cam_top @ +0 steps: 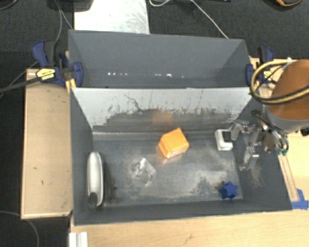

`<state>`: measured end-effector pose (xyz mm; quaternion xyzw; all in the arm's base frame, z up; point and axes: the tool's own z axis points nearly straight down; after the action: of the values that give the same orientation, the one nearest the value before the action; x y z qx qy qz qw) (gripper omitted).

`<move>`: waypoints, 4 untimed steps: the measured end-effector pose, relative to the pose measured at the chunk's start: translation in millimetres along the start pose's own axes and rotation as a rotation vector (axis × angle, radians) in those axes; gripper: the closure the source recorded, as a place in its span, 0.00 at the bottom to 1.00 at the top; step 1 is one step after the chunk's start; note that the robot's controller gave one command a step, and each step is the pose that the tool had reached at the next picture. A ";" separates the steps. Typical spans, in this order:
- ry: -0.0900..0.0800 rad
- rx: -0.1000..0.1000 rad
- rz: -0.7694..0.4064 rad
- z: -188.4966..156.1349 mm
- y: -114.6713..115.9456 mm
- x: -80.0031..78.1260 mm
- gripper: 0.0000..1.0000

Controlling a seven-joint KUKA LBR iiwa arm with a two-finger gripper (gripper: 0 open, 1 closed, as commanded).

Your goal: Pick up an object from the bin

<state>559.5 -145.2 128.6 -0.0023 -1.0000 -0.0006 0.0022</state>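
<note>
grey metal bin seen from above, sloped walls, scuffed floor, five loose things spread out on it, no heap. far left: long white rounded plastic object, lying lengthwise along the left wall, dark tip at its near end, exact kind unclear. right of it, mid-floor: small crumpled clear plastic piece, well apart from the white object, hard to read against the floor. next, up and right: orange block with a boxy shape, sitting tilted near the foot of the back wall, apart from everything else. further right: small white boxy object, also close to the back wall's foot, just left of the robot's wrist hardware. below that, near the front wall: small blue irregular piece, alone, touching nothing.

gripper hangs over the right part of the floor, near the right wall, pointing down. it sits just beside the small white boxy object, up-right of the small blue irregular piece, so those two are nearest to it; contact with either can't be made out. whether it is spread, clenched or grasping something: cannot tell. far right: orange cover on the arm, yellow and black cables looping at its left edge.
</note>
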 end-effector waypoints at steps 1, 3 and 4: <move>-0.008 0.002 -0.005 -4.9 0.5 -1.8 0.00; -0.014 0.002 0.143 -91.0 -7.5 14.1 0.00; -0.015 0.004 -0.099 12.5 -6.2 -8.0 0.00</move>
<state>567.4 -151.5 116.1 0.0472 -0.9989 0.0013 -0.0053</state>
